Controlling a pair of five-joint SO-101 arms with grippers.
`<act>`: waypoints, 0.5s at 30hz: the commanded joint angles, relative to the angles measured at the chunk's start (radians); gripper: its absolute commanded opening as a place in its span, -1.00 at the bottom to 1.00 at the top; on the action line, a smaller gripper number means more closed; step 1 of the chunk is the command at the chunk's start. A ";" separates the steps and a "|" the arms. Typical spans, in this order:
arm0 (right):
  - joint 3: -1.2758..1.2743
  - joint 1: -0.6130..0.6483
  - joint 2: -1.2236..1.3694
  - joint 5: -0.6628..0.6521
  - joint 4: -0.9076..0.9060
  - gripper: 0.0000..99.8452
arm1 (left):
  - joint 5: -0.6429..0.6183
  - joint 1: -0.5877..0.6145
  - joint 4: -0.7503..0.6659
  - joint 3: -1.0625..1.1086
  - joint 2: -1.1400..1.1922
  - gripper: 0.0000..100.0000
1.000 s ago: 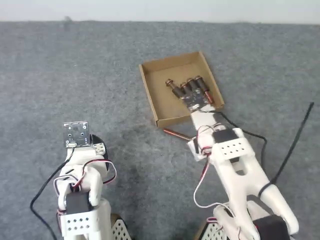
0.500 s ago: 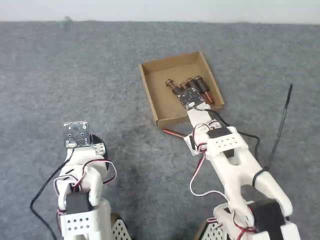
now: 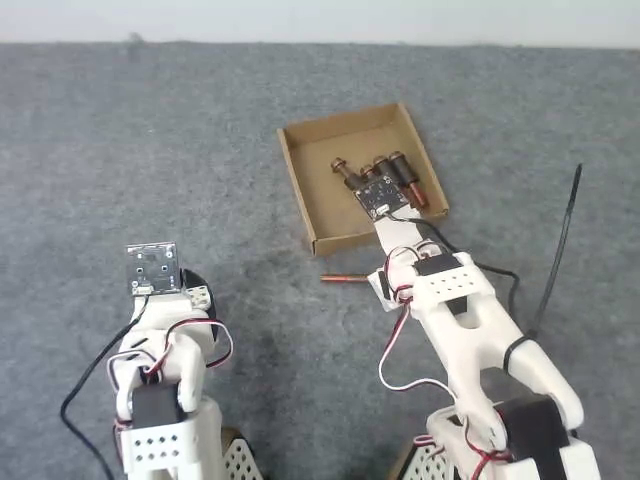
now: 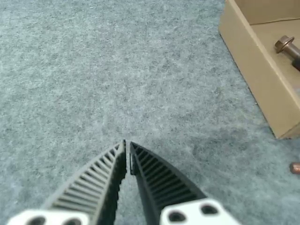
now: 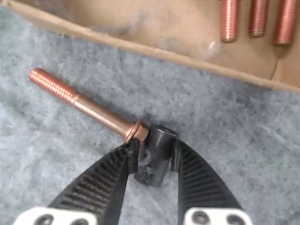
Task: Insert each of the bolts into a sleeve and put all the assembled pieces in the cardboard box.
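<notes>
A copper bolt [image 3: 345, 278] lies flat on the grey carpet just in front of the cardboard box [image 3: 292, 170]. In the right wrist view my right gripper [image 5: 156, 145] is shut on a black sleeve [image 5: 157, 157] resting on the carpet. The bolt [image 5: 84, 103] has its flanged head against the sleeve's end and its threaded end pointing away. Several assembled copper pieces [image 3: 385, 172] lie in the box, their threaded ends [image 5: 255, 18] showing. My left gripper [image 4: 126, 146] is shut and empty over bare carpet at the near left.
The box's near wall [image 5: 140, 47] stands just beyond the bolt. The left wrist view shows the box corner [image 4: 262, 70] and one bolt head [image 4: 284, 44] inside. A black cable [image 3: 555, 250] rises beside the right arm. Open carpet lies left of the box.
The right arm shifted slightly toward the box and left. The bolt on the carpet swung from slanted to level. The left arm stayed still.
</notes>
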State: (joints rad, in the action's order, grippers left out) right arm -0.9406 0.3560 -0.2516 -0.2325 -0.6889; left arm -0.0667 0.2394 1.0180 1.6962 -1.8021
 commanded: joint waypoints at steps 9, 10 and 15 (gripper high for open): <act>0.018 -0.005 -0.048 -0.008 -0.107 -0.57 | 0.006 0.002 0.003 -0.012 -0.014 -0.98; 0.018 -0.005 -0.048 -0.008 -0.107 -0.57 | 0.006 0.002 0.003 -0.012 -0.014 -0.98; 0.017 -0.005 -0.048 -0.006 -0.104 -0.57 | 0.006 0.002 0.003 -0.012 -0.014 -0.98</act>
State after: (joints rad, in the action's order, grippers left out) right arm -0.9452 0.3636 -0.2639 -0.2325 -0.7948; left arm -0.0667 0.2394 1.0180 1.6962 -1.8021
